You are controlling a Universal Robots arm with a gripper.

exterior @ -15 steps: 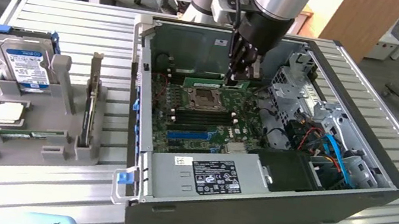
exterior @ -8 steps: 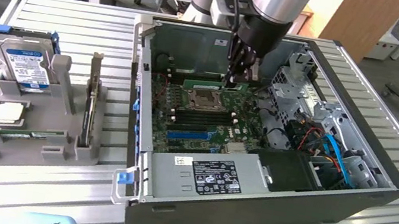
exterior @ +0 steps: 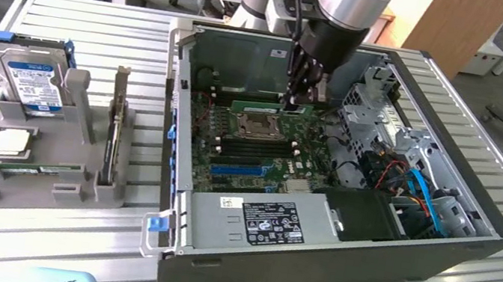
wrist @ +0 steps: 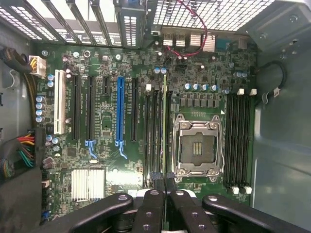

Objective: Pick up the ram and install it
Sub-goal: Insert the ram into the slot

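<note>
Wrist view: black jaws clenched on thin, flat green ram (wrist: 165, 126), edge-on.

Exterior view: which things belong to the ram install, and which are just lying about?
In the job: the ram, at the memory slots; the gripper, shut on it; the open computer case.
Lying about: the hard drive, processor chip and second ram stick, all in the grey holder.
</note>
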